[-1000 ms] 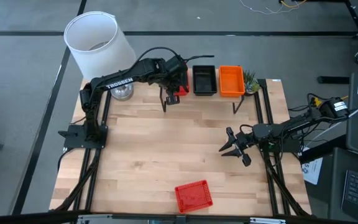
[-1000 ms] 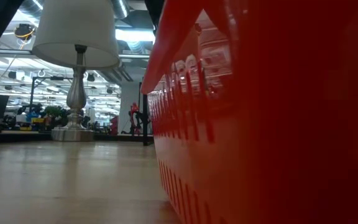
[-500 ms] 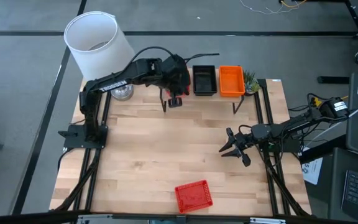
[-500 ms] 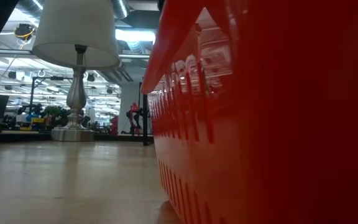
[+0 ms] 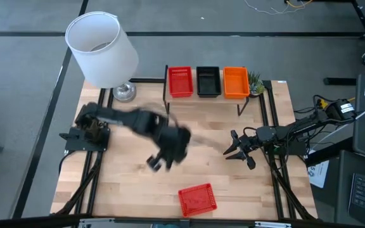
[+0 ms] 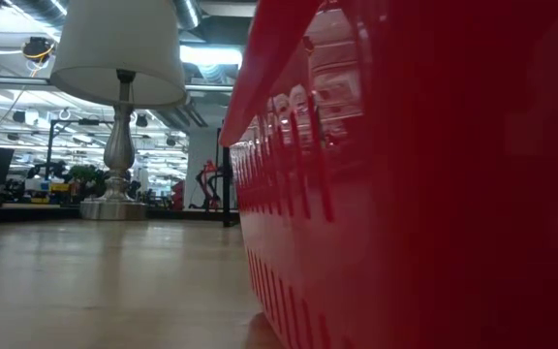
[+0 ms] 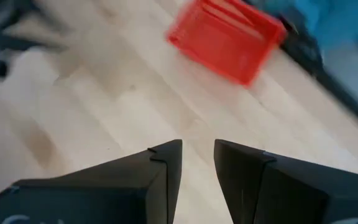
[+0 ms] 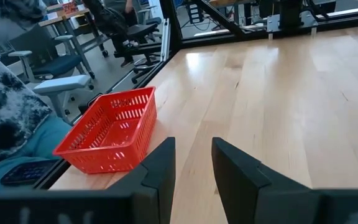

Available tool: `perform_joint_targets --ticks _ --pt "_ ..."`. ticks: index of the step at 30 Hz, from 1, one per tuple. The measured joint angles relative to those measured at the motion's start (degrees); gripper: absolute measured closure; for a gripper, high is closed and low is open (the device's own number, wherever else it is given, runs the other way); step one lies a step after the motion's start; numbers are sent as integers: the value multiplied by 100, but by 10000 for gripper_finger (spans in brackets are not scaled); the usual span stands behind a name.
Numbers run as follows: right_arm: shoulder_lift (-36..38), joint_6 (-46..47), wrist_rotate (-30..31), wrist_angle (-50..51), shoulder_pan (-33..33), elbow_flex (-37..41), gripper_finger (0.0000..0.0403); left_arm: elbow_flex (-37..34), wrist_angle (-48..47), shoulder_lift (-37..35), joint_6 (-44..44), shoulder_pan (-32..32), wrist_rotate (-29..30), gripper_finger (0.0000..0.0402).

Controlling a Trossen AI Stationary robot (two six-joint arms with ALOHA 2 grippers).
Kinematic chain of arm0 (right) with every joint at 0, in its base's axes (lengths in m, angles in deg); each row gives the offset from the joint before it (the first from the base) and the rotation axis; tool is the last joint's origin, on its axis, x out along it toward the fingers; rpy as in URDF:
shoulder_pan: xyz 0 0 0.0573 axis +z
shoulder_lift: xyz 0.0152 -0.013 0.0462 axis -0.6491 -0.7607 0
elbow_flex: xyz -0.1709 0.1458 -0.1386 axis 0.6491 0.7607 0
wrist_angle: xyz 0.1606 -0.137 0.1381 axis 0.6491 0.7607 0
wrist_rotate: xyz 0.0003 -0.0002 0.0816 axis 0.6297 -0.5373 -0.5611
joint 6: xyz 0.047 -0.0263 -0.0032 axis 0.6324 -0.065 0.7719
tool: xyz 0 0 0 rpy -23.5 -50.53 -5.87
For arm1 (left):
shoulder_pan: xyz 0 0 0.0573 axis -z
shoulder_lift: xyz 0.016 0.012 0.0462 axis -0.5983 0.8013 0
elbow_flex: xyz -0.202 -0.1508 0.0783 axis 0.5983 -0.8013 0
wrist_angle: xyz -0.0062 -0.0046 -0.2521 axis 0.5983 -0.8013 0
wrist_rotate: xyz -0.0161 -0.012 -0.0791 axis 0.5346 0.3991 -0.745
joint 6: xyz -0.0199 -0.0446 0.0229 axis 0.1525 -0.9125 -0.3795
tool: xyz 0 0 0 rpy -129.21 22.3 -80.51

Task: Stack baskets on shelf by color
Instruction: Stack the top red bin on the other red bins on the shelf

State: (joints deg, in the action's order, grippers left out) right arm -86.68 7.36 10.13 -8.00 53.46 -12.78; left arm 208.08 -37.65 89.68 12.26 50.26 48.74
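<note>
Standing beside shelf (image 5: 208,96) (far corner): lamp (image 5: 102,42)

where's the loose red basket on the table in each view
high view: loose red basket at the table's near edge, apart from the shelf.
low view: fills the right side, right at the lens.
left wrist view: ahead of the empty left pincer.
right wrist view: at the table edge.
Shared landmark: the light wood tabletop.
</note>
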Motion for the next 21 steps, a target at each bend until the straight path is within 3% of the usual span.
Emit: perform_joint_targets --ticks 5,11,17,21 --pt "0 216 242 -70 3 0 297 -1023 914 0 414 869 931 316" --pt "0 288 404 -41 1 0 297 -2115 2771 0 396 1496 1494 316" --pt "0 771 601 -42 1 -1 297 -2357 3191 313 260 1997 2393 313" --pt "0 1183 599 -43 1 -2 297 -2355 3528 687 191 2208 2404 300"
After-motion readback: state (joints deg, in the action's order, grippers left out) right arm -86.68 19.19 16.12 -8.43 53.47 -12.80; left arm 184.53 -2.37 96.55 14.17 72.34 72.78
